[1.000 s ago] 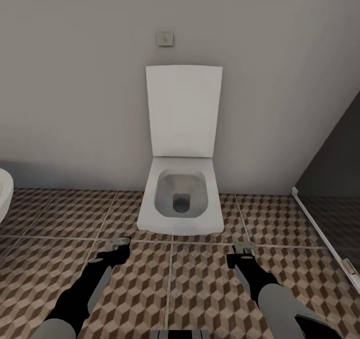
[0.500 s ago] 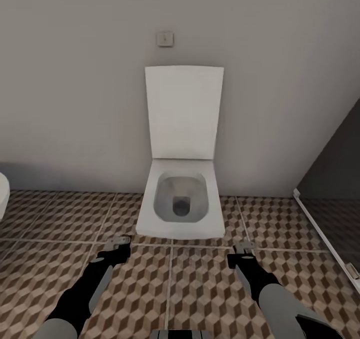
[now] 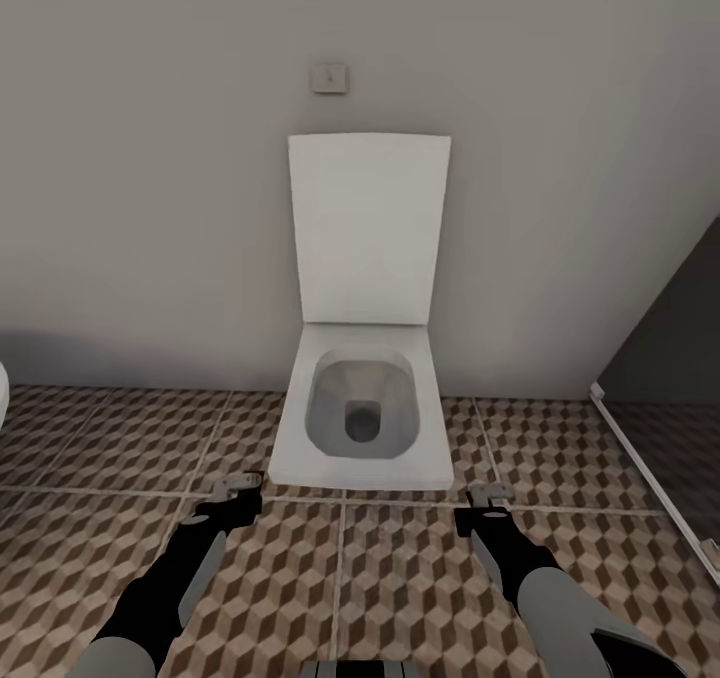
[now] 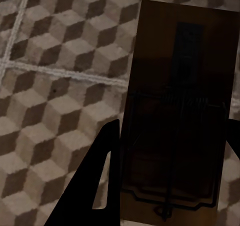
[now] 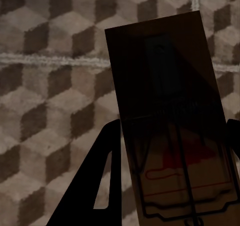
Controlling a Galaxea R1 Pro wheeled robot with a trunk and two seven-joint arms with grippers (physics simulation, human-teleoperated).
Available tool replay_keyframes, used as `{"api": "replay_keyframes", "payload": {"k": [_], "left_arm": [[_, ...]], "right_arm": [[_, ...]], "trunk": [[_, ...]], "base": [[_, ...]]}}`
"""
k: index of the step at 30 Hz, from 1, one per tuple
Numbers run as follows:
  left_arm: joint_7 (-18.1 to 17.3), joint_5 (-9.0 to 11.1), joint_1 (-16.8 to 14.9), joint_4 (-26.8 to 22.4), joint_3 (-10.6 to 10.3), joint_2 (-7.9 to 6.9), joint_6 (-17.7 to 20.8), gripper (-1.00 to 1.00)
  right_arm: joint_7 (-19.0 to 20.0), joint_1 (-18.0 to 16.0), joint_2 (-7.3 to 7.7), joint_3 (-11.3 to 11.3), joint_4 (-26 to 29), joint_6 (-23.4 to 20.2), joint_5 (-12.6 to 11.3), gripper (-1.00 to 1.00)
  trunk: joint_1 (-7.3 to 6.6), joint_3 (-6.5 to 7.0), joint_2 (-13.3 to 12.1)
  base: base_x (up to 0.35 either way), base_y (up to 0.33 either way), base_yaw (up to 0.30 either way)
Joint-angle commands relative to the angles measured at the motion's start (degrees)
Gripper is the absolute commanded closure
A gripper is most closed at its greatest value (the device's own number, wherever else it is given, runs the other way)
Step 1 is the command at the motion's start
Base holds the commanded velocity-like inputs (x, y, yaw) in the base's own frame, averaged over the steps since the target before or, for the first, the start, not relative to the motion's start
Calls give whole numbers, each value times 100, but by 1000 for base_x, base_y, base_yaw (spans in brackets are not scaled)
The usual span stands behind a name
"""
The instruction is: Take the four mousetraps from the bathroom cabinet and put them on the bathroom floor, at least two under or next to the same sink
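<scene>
Wrist views — each fingers [image 4: 107, 151] pair clasps a mousetrap [image 4: 177, 121].

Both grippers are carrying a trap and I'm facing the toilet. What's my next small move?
Probably turn the base left. Each gripper, left gripper and right gripper, grips a mousetrap above the bathroom floor. Ahead is the toilet; a white rim at the left edge may be the sink.

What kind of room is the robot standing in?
Most likely a bathroom: a white square toilet with its lid raised against a plain grey wall, and a brown-and-beige cube-patterned tiled floor.
</scene>
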State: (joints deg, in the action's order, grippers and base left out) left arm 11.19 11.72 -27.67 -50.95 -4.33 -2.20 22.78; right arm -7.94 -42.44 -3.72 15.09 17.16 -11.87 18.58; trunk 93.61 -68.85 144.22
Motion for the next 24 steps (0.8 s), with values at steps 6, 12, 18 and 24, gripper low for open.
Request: {"api": "replay_keyframes", "payload": {"k": [6, 12, 18, 24], "left_arm": [[77, 45, -1, -16, -35, -9, 32, 100], [77, 48, -2, -14, -33, -9, 27, 100], [79, 47, -2, -12, -32, 4, 25, 100], [77, 42, -2, -5, -40, 43, 33, 100]], "right_arm": [[3, -1, -5, 29, 13, -34, 50, 100], [3, -1, -5, 29, 15, -28, 50, 100], [3, -1, -5, 24, 15, -11, 50, 100], [3, -1, -5, 21, 15, -1, 50, 100]], "trunk": [[-1, -5, 2], [-1, -5, 2], [-1, -5, 2], [-1, -5, 2]], "base": [[123, 159, 0], [44, 59, 0], [17, 7, 0], [161, -74, 0]]}}
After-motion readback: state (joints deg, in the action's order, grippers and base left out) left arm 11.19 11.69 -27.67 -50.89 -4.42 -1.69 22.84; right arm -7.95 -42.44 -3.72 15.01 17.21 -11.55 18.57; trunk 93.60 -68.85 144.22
